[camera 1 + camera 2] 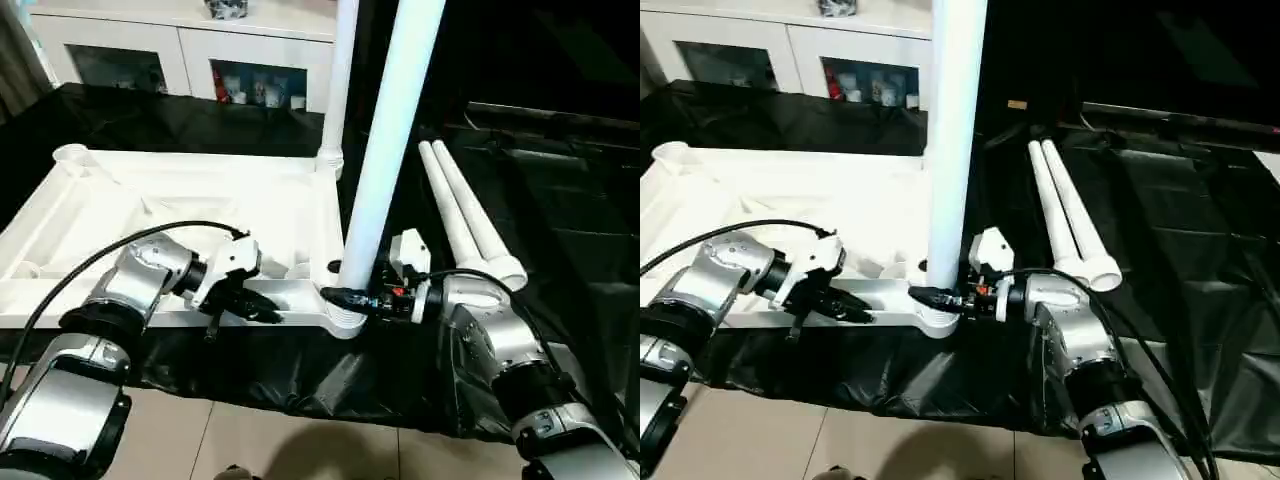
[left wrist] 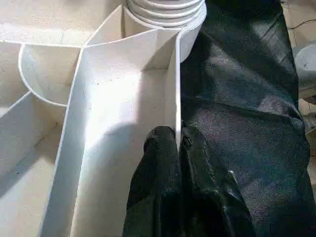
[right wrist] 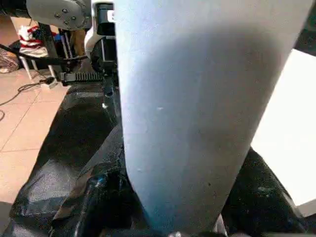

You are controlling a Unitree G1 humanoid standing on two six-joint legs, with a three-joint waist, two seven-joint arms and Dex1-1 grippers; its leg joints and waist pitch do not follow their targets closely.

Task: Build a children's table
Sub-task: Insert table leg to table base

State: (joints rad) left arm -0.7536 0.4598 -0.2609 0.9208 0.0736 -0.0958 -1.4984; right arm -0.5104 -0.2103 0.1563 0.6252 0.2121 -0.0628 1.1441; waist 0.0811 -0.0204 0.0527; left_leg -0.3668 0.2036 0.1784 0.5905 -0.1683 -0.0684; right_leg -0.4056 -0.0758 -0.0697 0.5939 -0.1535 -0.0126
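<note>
Left end effector pinched the tabletop rim; right end effector clamped the upright leg at its corner socket.

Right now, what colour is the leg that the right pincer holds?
White. The leg shows best in the left eye view, standing upright in the tabletop corner socket.

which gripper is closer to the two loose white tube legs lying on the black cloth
Right. The right gripper clasps the upright white tube leg just beside the two lying white tube legs; the left gripper pinches the white plastic tabletop's rim, farther off.
</note>
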